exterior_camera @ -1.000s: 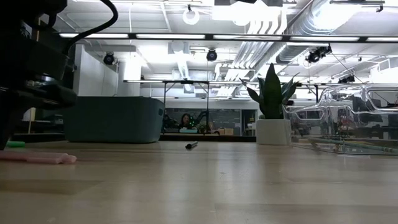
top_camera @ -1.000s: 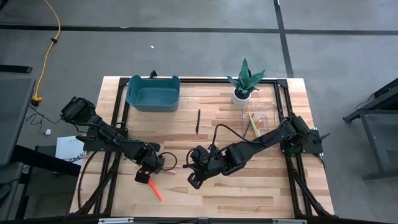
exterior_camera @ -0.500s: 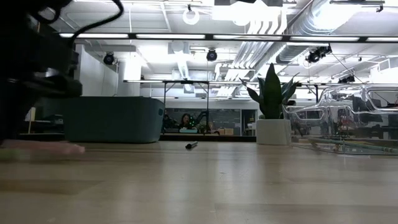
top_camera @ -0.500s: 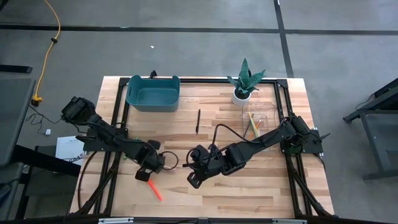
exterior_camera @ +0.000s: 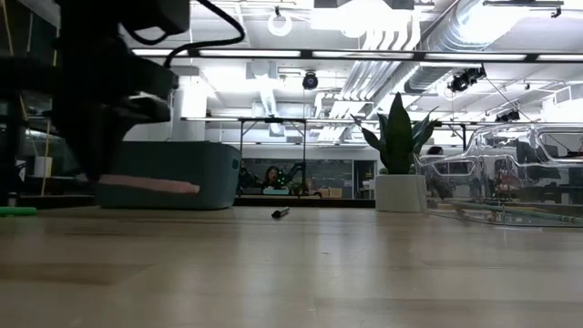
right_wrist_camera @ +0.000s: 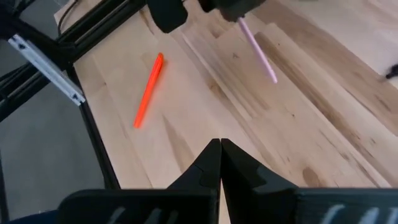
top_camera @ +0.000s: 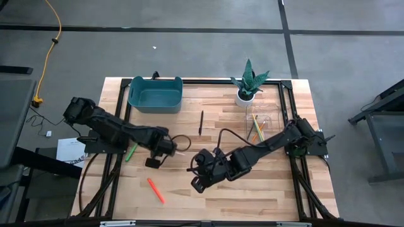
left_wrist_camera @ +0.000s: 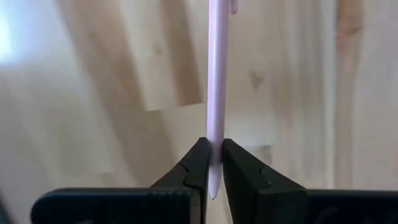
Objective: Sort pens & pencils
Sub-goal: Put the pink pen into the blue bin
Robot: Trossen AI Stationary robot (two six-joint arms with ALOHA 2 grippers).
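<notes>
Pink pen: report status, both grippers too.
Left gripper shut on pink pen, lifted off the table. Right gripper shut, empty, raised over table middle. Red-orange pen, green pen, black pen lie loose; nothing blocking.

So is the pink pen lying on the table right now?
No, the left gripper holds the pink pen clamped between its fingers, lifted above the table.

The whole light wooden table [top_camera: 252, 189] is being viewed straight down from above, and level across its surface from the low camera. The slim pale pink pen [left_wrist_camera: 217, 93] is being framed very closely by the left wrist camera. It is also being caught farther off by the right wrist camera, shared with the low view.
</notes>
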